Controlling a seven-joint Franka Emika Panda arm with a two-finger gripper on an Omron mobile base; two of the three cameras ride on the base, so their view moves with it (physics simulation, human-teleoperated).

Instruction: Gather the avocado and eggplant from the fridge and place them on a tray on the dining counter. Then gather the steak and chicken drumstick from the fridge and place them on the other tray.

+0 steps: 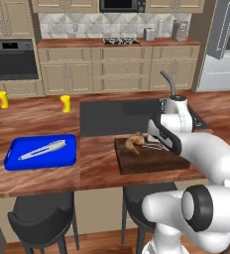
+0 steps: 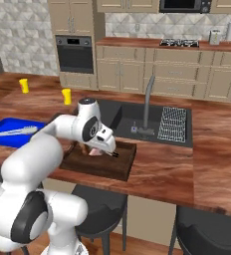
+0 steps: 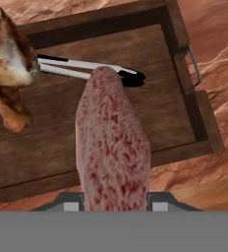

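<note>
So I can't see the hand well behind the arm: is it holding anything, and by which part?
Yes, the hand holds the steak by one end, on edge; the rest sticks out over the wooden tray, near the drumstick.

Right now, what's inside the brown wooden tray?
A chicken drumstick and metal tongs lie on the wooden tray. The steak hangs over it in the pincer, hiding the tray floor beneath.

You can see the fingertips in the hand view: the steak (image 3: 113, 147) ends between them near the bottom edge. The chicken drumstick (image 3: 8, 64) is cut by the left edge. In the left base view, the gripper's fingertips are hidden behind the hand, so its hold is indistinct.
</note>
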